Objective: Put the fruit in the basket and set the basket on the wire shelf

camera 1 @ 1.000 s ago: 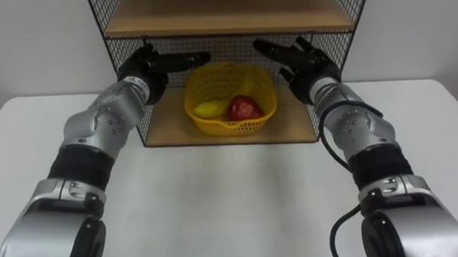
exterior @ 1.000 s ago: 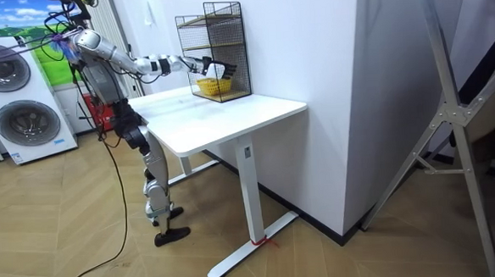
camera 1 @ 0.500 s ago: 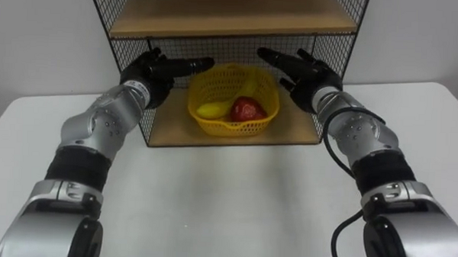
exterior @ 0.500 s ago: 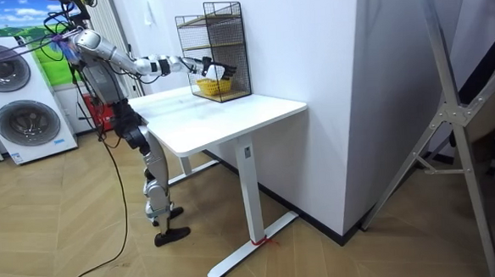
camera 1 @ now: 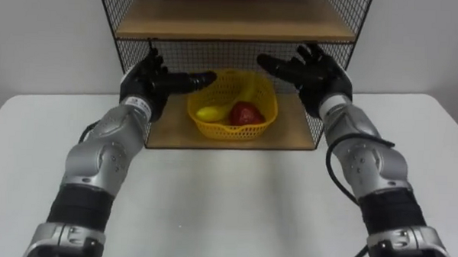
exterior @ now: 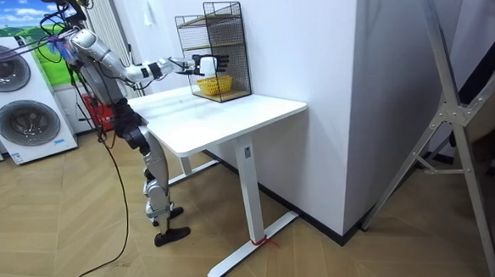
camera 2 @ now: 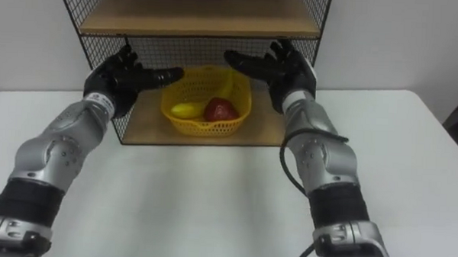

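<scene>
A yellow mesh basket [camera 1: 231, 106] [camera 2: 206, 106] [exterior: 214, 86] rests on the bottom board of the black wire shelf [camera 1: 137, 57] [camera 2: 96, 51] [exterior: 221, 21]. Inside it lie a red apple [camera 1: 245, 114] [camera 2: 220, 110], a yellow lemon [camera 1: 211, 113] [camera 2: 186, 110] and a banana [camera 1: 250, 89] [camera 2: 227, 86]. My left hand [camera 1: 149, 81] [camera 2: 116, 77] is open at the shelf's front left, fingers stretched toward the basket's rim without holding it. My right hand [camera 1: 316, 72] [camera 2: 284, 71] is open at the front right, just above and beside the basket, apart from it.
The shelf stands at the back of a white table [camera 1: 226, 212] [exterior: 229, 118] against a white wall. A wooden upper board [camera 1: 233, 18] spans the shelf above the basket. I stand at the table's long side; washing machines [exterior: 16, 100] stand at the room view's left.
Both hands have drawn back out of the shelf toward me and spread wider, away from the basket. The basket has stayed on the bottom board. The picture has shifted slightly.
</scene>
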`<state>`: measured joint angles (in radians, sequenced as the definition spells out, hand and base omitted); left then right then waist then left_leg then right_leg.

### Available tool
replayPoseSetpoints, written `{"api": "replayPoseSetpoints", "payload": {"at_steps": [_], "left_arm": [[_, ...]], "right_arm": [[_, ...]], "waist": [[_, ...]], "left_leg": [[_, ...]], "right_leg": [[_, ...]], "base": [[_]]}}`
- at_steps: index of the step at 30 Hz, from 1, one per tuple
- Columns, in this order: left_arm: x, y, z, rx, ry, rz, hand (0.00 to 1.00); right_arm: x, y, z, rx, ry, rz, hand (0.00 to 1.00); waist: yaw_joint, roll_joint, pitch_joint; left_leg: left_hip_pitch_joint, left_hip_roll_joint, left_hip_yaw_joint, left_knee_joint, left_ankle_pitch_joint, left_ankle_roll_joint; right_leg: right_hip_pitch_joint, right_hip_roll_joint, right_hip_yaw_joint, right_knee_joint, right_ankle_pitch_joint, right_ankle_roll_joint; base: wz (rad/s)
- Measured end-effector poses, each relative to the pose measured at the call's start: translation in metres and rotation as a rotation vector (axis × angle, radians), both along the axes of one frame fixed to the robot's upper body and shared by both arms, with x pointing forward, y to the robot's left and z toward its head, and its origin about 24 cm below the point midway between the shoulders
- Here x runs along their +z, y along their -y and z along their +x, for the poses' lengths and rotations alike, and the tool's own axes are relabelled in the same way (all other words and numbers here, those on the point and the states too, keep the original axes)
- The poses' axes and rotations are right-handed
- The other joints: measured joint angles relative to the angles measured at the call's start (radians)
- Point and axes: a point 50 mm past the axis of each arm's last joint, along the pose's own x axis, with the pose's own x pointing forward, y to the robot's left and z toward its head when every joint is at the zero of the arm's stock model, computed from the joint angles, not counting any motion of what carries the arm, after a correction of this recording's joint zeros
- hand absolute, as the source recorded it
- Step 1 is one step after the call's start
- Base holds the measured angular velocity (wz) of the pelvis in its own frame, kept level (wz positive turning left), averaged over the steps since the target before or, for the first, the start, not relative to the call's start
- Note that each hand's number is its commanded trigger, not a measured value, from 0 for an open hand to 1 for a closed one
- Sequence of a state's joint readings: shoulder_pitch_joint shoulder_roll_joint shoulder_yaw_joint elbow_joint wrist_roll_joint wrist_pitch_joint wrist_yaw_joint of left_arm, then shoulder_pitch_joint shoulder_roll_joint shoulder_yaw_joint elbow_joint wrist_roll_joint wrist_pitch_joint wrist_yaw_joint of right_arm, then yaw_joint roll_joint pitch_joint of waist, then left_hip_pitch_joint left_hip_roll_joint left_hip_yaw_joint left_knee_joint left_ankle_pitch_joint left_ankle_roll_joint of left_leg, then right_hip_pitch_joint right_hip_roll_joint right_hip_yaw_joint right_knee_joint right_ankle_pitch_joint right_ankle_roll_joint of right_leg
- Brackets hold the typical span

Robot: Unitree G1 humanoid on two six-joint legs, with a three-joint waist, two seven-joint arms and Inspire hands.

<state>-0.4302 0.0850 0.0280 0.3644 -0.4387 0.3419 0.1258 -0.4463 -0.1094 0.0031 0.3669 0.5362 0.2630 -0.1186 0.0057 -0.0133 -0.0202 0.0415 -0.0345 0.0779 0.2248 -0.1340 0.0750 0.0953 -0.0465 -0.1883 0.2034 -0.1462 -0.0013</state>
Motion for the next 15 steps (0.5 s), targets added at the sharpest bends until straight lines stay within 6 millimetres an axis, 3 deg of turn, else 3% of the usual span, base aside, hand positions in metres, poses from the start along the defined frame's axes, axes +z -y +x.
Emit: {"api": "replayPoseSetpoints", "payload": {"at_steps": [3, 7, 15], "left_arm": [[0.004, 0.001, 0.000, -0.001, 0.018, -0.004, 0.00], [0.017, 0.001, -0.007, 0.009, 0.104, -0.004, 0.00], [0.008, -0.001, -0.029, 0.013, 0.110, 0.010, 0.00]], "right_arm": [[0.001, -0.001, 0.000, 0.002, 0.006, -0.019, 0.00], [0.010, -0.002, -0.004, 0.002, 0.056, -0.030, 0.00], [-0.001, 0.005, -0.030, -0.019, 0.063, -0.071, 0.00]], "waist": [[0.001, -0.001, 0.0010], [0.000, -0.001, 0.0132], [-0.003, -0.003, 0.0159]], "left_leg": [[0.007, 0.000, 0.000, -0.004, 0.000, 0.000], [0.007, 0.000, 0.002, -0.010, 0.003, -0.002], [0.005, 0.001, 0.002, -0.021, 0.006, -0.003]], "right_leg": [[0.006, 0.000, 0.000, -0.002, 0.001, -0.001], [0.009, 0.001, 0.001, -0.003, 0.003, -0.003], [0.006, 0.004, 0.011, -0.018, 0.006, -0.001]], "base": [[0.00], [0.00], [0.00]]}}
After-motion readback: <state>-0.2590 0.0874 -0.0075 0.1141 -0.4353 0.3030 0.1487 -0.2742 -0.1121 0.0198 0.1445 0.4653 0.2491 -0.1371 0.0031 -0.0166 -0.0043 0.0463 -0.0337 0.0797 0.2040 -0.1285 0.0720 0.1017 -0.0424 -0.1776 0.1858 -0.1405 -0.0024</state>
